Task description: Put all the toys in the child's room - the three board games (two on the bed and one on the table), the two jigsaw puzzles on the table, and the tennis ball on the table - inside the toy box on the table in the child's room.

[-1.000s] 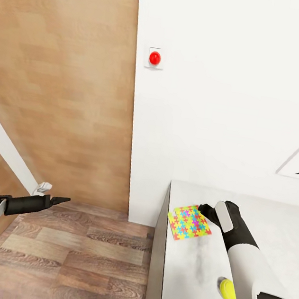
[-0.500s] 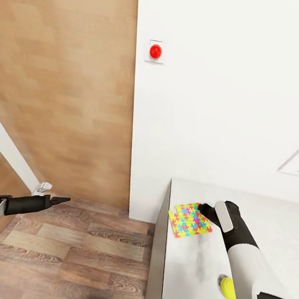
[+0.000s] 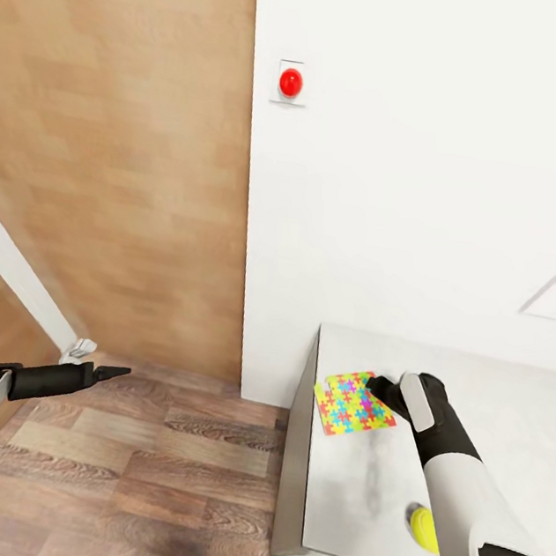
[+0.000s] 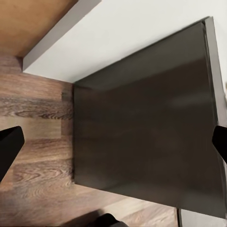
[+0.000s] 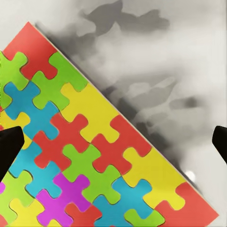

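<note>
From the head camera, the right gripper (image 3: pixel 383 388) sits low over the pale grey-white mottled table (image 3: pixel 351 503), its tips at the far right corner of the flat square jigsaw puzzle box with its bright interlocking-piece pattern (image 3: pixel 354 402), which lies close to the table's outer end; whether the tips touch it is unclear. Behind that arm's forearm rests the yellow-green tennis ball (image 3: pixel 424 528). The left gripper (image 3: pixel 111 372) hangs over the wood-plank floor (image 3: pixel 133 470), fingers wide apart. In the left wrist camera, dark fingertips (image 4: pixel 9 146) show at opposite borders with a dark grey panel (image 4: pixel 146 123) ahead, so it is open. In the right wrist camera the fingertips (image 5: pixel 9 146) stand wide apart, the puzzle box (image 5: pixel 90 156) beneath one and bare table beneath the other. The likely trouble: a flat box gives little edge to pinch, so closing off-centre may shove it toward the table's end, and an elbow swing may roll the ball off.
</note>
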### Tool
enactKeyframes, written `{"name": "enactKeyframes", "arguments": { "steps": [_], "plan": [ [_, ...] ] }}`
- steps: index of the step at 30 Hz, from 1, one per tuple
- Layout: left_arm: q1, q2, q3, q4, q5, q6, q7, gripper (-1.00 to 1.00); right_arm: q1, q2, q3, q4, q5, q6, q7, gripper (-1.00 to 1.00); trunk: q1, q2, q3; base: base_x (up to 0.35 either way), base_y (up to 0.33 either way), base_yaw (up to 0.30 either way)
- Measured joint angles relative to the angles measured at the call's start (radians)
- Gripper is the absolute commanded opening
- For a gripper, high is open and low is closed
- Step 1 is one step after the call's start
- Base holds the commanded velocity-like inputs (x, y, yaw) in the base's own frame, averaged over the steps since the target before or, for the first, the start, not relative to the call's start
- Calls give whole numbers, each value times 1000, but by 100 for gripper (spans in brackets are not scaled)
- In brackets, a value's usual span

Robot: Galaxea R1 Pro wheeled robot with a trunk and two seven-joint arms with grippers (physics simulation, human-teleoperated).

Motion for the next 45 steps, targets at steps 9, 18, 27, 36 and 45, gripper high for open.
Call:
{"name": "enactKeyframes", "arguments": {
  "steps": [9,18,27,36,45],
  "plan": [
    [0,0,0,0,0,-1,0,100,0,1,1,-22,12,4,-1,100,0,0,-10,-80,44,0],
    [0,0,1,-1,0,0,0,100,0,-1,2,-25,21,6,-2,100,0,0,-11,-81,128,0],
    [0,0,1,0,1,-1,-2,100,0,0,2,-23,22,5,-2,100,0,0,-11,-25,110,0],
    [0,0,1,-1,1,-1,-2,100,0,-1,1,-25,25,6,-2,100,0,0,-11,-4,92,0],
    [0,0,1,0,1,-2,-2,100,0,0,2,-24,16,3,0,100,0,0,-11,-44,68,0]
  ]
}}
